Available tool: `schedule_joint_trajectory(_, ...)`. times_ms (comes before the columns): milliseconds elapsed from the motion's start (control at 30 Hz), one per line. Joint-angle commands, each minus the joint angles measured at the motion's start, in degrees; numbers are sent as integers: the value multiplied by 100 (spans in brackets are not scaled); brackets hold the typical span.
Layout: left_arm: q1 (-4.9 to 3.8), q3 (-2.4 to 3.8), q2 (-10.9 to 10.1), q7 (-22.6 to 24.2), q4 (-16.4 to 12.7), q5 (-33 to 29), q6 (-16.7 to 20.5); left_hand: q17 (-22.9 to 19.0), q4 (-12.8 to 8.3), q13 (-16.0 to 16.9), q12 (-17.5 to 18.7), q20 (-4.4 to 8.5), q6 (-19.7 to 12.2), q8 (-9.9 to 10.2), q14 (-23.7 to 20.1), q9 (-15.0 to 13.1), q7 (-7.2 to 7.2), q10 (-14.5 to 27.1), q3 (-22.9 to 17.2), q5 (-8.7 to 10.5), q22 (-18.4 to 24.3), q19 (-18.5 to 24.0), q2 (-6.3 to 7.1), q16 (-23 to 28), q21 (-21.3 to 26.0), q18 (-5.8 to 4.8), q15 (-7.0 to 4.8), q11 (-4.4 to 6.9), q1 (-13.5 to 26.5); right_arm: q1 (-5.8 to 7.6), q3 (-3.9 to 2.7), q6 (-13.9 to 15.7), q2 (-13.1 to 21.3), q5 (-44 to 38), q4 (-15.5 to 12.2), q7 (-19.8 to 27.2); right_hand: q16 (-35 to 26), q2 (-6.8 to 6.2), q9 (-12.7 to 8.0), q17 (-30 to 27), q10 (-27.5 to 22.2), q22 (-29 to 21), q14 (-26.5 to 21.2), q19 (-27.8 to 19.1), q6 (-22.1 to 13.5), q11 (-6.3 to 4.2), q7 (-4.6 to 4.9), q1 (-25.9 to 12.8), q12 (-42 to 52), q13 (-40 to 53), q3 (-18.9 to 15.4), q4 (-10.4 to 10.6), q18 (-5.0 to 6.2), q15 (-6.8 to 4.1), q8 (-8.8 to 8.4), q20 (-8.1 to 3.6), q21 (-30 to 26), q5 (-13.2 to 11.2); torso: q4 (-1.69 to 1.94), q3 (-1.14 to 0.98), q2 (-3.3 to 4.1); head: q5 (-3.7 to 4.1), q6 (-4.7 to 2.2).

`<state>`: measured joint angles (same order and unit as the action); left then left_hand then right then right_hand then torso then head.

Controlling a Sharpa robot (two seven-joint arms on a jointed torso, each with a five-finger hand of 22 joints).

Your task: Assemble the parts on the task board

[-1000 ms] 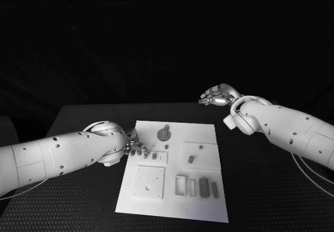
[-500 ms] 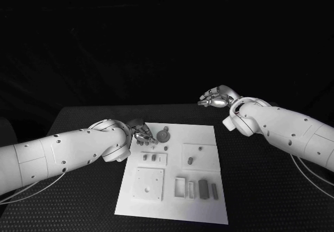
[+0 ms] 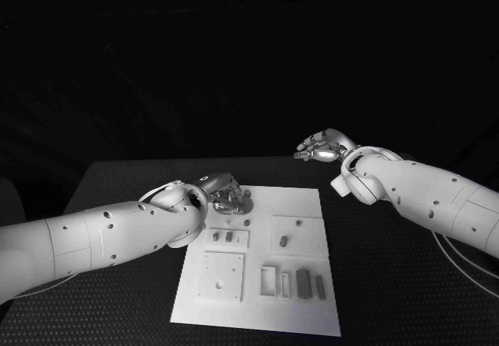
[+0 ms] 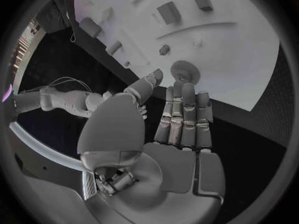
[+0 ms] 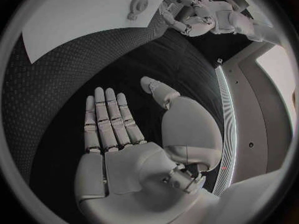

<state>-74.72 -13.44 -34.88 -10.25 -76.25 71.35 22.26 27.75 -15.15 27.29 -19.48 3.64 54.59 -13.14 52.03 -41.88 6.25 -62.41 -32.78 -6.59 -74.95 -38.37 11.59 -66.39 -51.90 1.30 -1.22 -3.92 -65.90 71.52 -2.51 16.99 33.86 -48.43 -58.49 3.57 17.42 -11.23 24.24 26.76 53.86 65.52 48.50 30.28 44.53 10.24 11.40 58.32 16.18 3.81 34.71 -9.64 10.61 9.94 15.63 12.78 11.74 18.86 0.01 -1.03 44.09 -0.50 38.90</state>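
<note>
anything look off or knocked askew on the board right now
Nothing stands out. The task board lies flat on the table, its small parts sit in tidy groups, and the gear lies flat near the left hand. Nothing looks spilled or broken.

Left hand (image 3: 227,194) extended, fingers (image 4: 184,109) partly curled, holding nothing. Right hand (image 3: 320,146) raised, palm flat, fingers (image 5: 106,119) spread, empty.

Parts (image 3: 303,280) on central task board (image 3: 307,198)
</note>
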Motion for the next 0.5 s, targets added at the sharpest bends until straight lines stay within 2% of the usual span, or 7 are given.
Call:
schedule_joint_trajectory(33,52,-4,68,387,49,688,32,-8,-62,-155,184,308,8,28,64,51,-68,-28,-17,-45,-30,-58,-26,-48,27,-28,-8,-8,-87,-2,-1,-82,-17,12,3,47,28,-18,-6,-7,19,9,-27,-42,-43,11,119,0,-21,7,-20,20,-97,5,14,4,-37,25,-2,1,3,13,-3)
schedule_joint_trajectory(100,67,-4,102,396,67,813,-63,-7,-97,-293,377,329,8,66,117,103,-113,-30,-39,-150,-41,-97,-50,-90,31,-32,-33,4,-156,-2,-1,-81,-3,12,-12,44,28,-17,-6,-8,20,11,-27,-42,-43,10,118,0,-23,7,-21,20,-97,5,14,3,-38,26,-7,2,7,18,-4)
schedule_joint_trajectory(200,115,-2,174,387,112,987,-160,-20,-100,-500,694,364,-17,148,226,219,-106,-79,-35,-200,-55,-158,-90,-144,49,-47,-63,-11,-184,-2,-1,-83,-2,12,-16,46,29,-14,-6,-9,22,13,-27,-41,-43,10,118,0,-25,7,-23,20,-97,5,16,2,-40,28,-3,1,11,27,-12)
schedule_joint_trajectory(500,178,-1,294,292,188,1208,-594,-33,-86,-631,907,392,71,151,346,301,-74,-220,19,-157,-74,-231,-156,-199,50,-46,-80,-7,-138,-2,-1,-98,1,12,-32,37,32,-13,-6,-13,26,18,-28,-40,-45,10,118,0,-32,7,-29,18,-98,4,18,1,-44,31,-4,-1,4,48,12)
